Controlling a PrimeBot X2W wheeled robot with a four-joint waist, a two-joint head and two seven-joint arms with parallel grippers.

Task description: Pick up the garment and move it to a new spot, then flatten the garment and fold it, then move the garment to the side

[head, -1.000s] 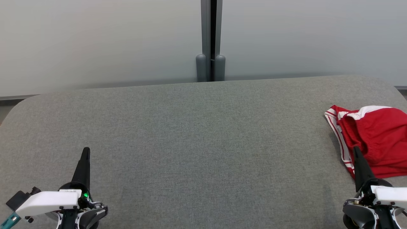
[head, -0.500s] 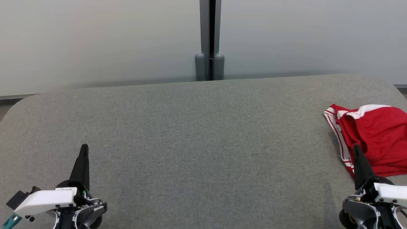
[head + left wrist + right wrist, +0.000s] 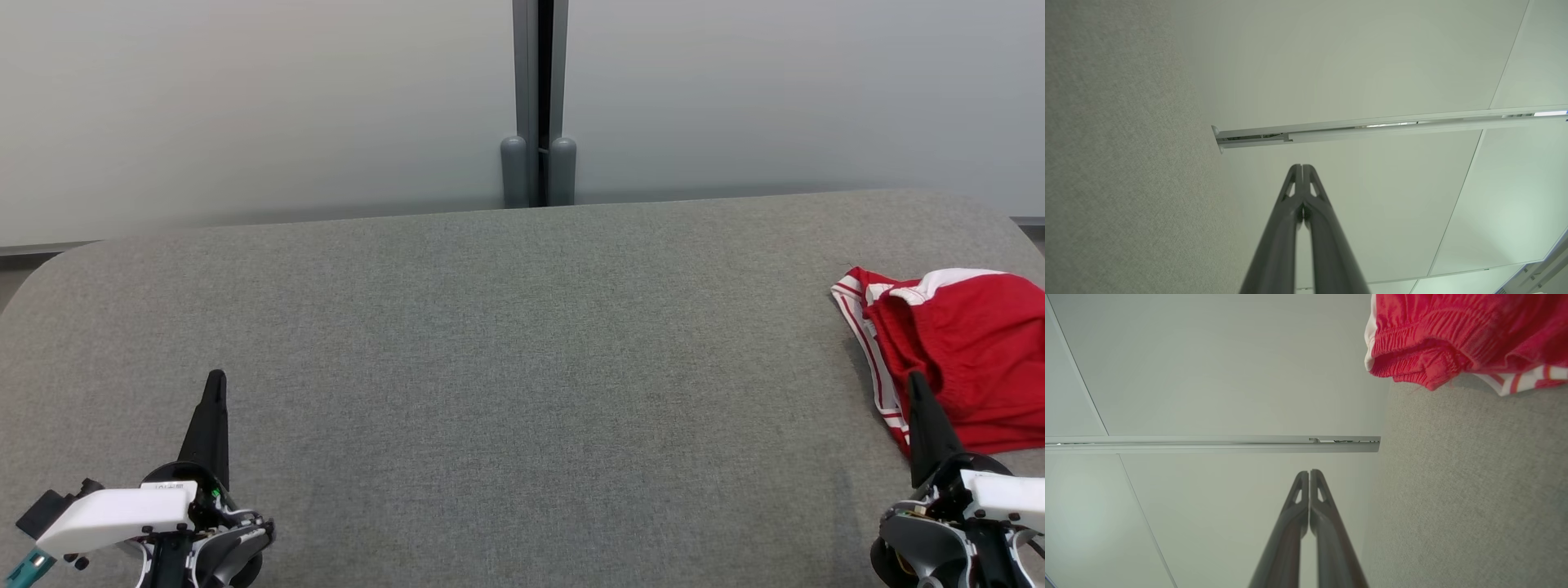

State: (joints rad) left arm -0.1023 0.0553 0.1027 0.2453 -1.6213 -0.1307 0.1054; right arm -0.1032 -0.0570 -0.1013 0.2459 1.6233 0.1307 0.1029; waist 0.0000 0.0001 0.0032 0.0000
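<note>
The garment (image 3: 963, 359), red with white trim and red-and-white stripes along one side, lies bunched at the right edge of the table (image 3: 522, 343), about midway between its far and near edges. Part of it runs out of the head view on the right.

The left gripper (image 3: 215, 377) is near the table's near left corner. Its fingers are pressed together with nothing between them, and the left wrist view shows the same closed tips (image 3: 1302, 167) beside bare grey cloth. The right gripper (image 3: 913, 377) is near the near right corner, jaws likewise closed and empty. In the head view its fingers overlap the garment's near striped edge. In the right wrist view the tips (image 3: 1309, 473) stand clear of the garment (image 3: 1453, 335), with the pale wall between them.

Compared with a second ago, the whole head view has shifted slightly, post (image 3: 539, 82) and table alike, so the camera moved and the garment kept its place. The left gripper's tip sits a touch farther up and left than that shift explains, and its green light looks dimmer. Nothing differs from half a second ago.
</note>
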